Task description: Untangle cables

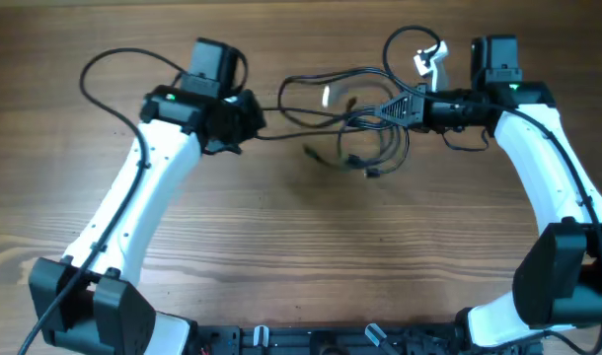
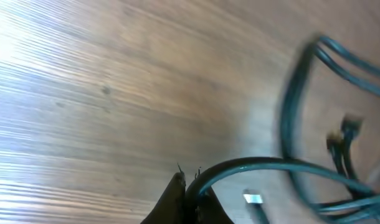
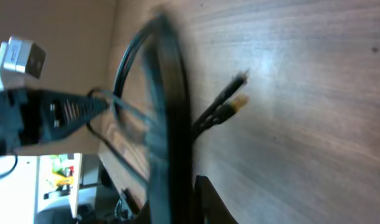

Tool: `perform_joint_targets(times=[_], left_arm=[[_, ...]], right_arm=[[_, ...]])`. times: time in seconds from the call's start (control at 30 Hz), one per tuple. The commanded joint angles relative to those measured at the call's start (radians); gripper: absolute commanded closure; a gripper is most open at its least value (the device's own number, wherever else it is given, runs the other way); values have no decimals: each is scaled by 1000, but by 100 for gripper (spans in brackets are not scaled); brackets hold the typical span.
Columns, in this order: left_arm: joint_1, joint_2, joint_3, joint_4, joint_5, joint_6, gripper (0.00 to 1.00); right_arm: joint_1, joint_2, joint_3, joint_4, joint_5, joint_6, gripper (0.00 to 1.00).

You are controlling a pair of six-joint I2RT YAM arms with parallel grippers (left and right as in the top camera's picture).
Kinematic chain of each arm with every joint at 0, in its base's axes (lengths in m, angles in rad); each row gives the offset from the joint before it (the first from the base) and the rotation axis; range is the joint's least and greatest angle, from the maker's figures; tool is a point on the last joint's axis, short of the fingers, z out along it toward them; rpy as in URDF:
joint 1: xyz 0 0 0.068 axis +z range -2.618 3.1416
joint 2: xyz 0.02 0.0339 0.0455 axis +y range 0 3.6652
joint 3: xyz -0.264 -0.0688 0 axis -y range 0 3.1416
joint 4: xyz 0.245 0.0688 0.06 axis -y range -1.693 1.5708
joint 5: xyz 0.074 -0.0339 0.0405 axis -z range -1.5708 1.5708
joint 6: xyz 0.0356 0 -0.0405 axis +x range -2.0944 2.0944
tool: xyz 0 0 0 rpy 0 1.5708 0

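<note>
A tangle of thin black cables (image 1: 355, 118) hangs over the wooden table at the back centre, with small plugs (image 1: 372, 174) at loose ends. My left gripper (image 1: 257, 116) is shut on one cable at the tangle's left; the left wrist view shows that cable (image 2: 252, 165) pinched between the fingers (image 2: 190, 183). My right gripper (image 1: 395, 108) is shut on a cable at the tangle's right; the right wrist view shows the cable (image 3: 174, 124) running between its fingers (image 3: 187, 199). A white wrist camera shows behind the right gripper.
The wooden table (image 1: 301, 256) spans the view. Thicker arm cables loop at the back left (image 1: 94, 74). The arm bases stand at the front corners.
</note>
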Motion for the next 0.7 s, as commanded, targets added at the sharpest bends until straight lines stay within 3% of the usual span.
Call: perform_joint_targets(times=[0.0,0.2,0.3,0.4,0.57,0.67], left_arm=[[201,-24,0,-32,-354,79,96],[303,-24,0,-23,-360,157,96],[341,-24,0,-24,-365,157,96],[361,-24,0,-24,-338,157,96],[346,-28,2,1,-188,280,96],[380,-72,53,6,-193,283,96]], right_arm=[[-129,-43,18,-20,320,-34,96],[-132,-43,18,-63,663,153,96],[-132,-42,17,-77,721,204,96],[-132,-42,17,-67,658,160,96],[-134,-50,27,-22,293,-67,96],[-180,-50,51,-47,488,146,96]])
